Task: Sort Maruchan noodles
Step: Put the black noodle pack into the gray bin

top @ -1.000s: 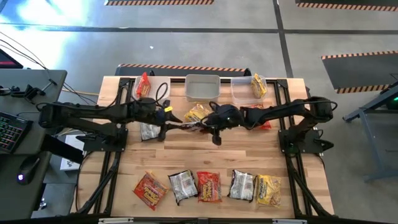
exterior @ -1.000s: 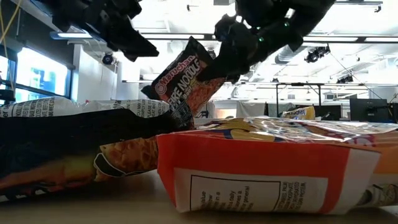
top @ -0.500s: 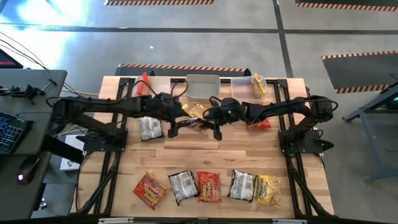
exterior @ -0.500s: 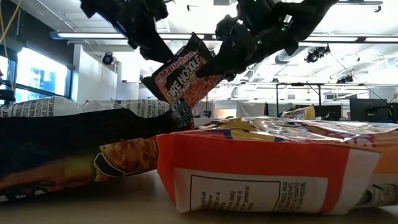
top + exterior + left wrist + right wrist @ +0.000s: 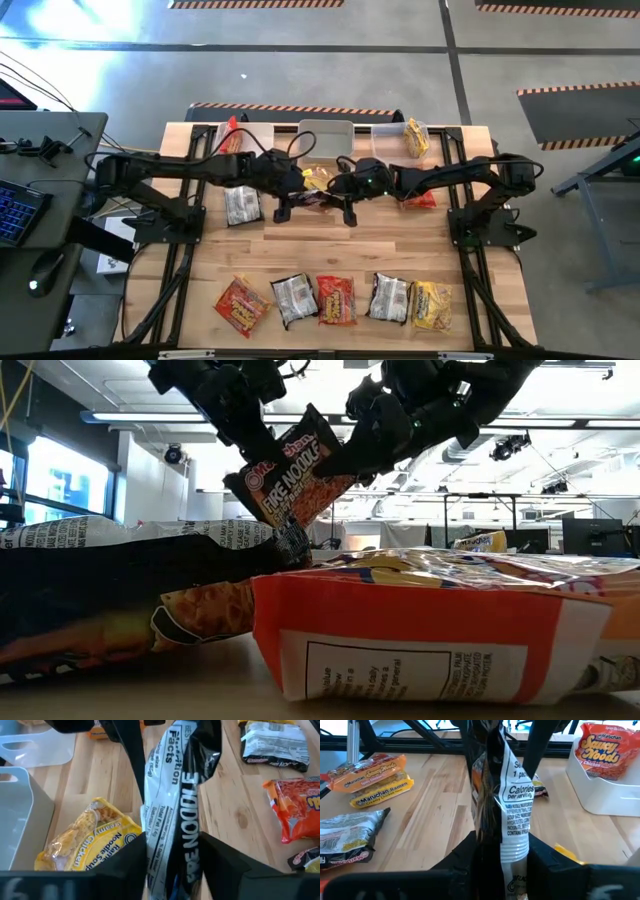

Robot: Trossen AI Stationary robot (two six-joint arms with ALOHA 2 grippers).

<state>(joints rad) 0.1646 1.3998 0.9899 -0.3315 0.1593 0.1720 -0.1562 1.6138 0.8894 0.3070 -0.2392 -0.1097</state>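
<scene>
From my seat, the high view shows a grey concrete floor [image 5: 120, 70] with dark seam lines and bright glare at upper left. Orange-and-black hazard tape strips [image 5: 290, 108] lie along the top edge and upper right. A dark desk [image 5: 40, 140] with a backlit keyboard [image 5: 18, 212] and a mouse [image 5: 40, 286] sits at far left. In the low view I see bright windows [image 5: 60, 480] at left, a white ceiling with long strip lights [image 5: 150, 417] and ducting, and monitors [image 5: 590, 535] at right.
</scene>
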